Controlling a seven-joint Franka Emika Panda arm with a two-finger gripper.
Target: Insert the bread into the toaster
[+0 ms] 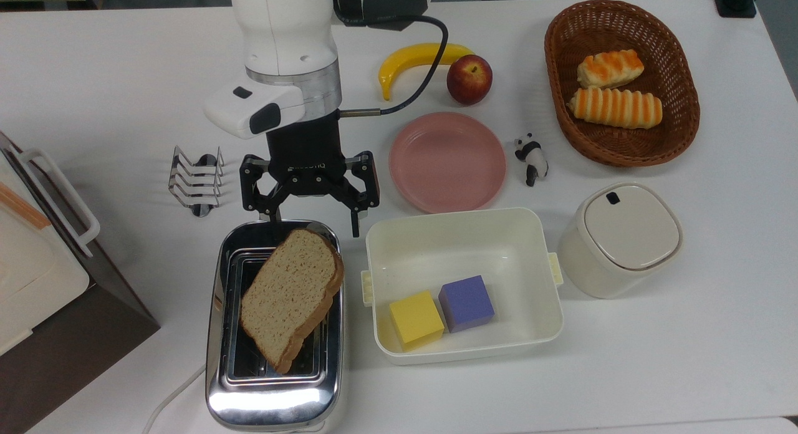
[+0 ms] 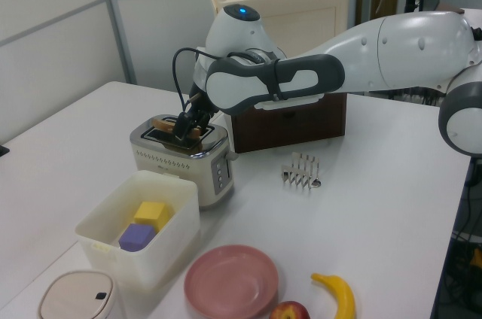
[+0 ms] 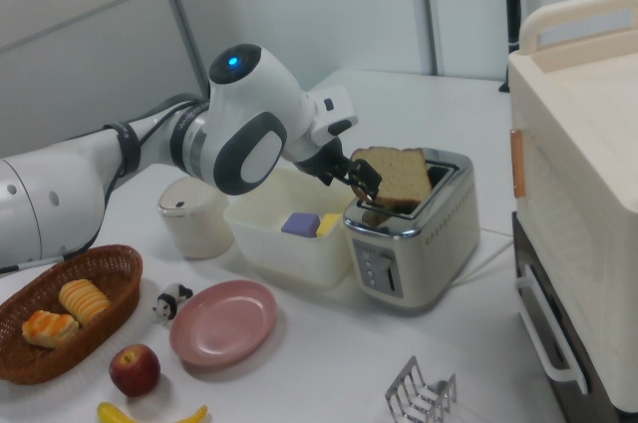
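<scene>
The bread is light tan with a brown crust, and the toaster under it is shiny chrome. The claw is black on a white arm. The plate is pink, the banana yellow, the apple dark red. The brown woven basket holds rolls with orange stripes. The cream box holds one yellow block and one purple block. The worktop is white.

bread atop toaster, arm over

Top view looks straight down on my table; left and right views face in from opposite sides, sharing toaster.
</scene>
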